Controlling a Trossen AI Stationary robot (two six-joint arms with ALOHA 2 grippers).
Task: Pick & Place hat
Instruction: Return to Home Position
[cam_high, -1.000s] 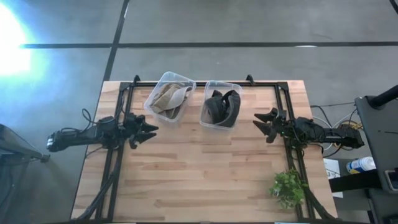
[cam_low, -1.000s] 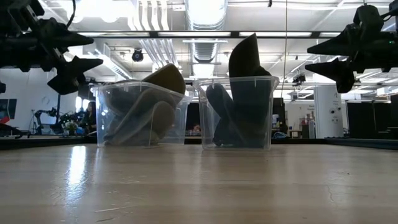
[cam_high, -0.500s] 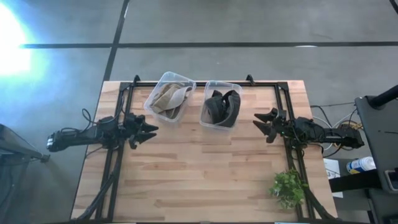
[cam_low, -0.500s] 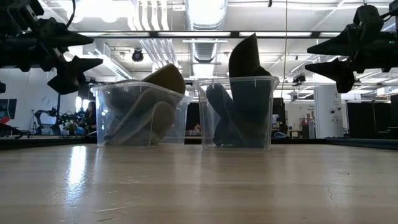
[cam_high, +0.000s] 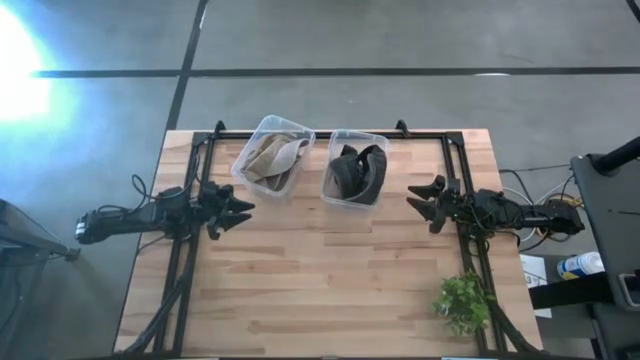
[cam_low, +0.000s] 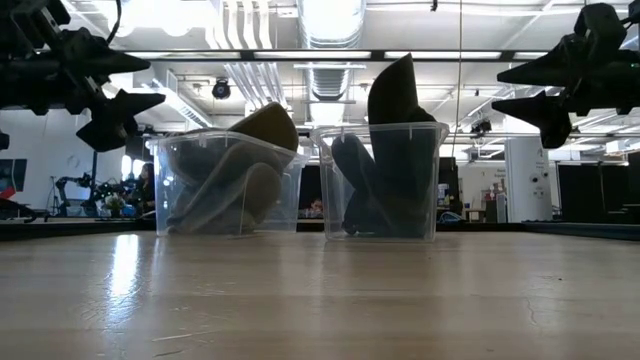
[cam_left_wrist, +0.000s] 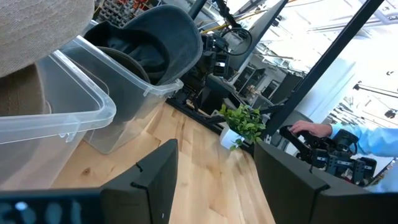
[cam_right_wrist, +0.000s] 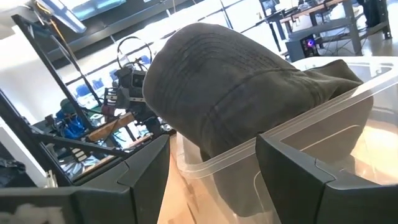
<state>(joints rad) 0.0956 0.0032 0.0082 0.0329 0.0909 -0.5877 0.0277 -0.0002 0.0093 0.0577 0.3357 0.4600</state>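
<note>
Two clear plastic bins stand at the table's far middle. The left bin (cam_high: 272, 155) holds tan hats (cam_high: 270, 158); the right bin (cam_high: 355, 167) holds dark hats (cam_high: 355, 172), one sticking up above the rim (cam_low: 392, 92). My left gripper (cam_high: 245, 207) is open and empty, above the table, left of the bins. My right gripper (cam_high: 415, 200) is open and empty, above the table, right of the dark-hat bin, with that bin close before it in the right wrist view (cam_right_wrist: 280, 155).
A small green plant (cam_high: 462, 302) stands near the table's right front. A black frame rail (cam_high: 320, 134) runs along the far edge and down both sides. In the left wrist view a person's hand and sleeve (cam_left_wrist: 323, 129) show beyond the table.
</note>
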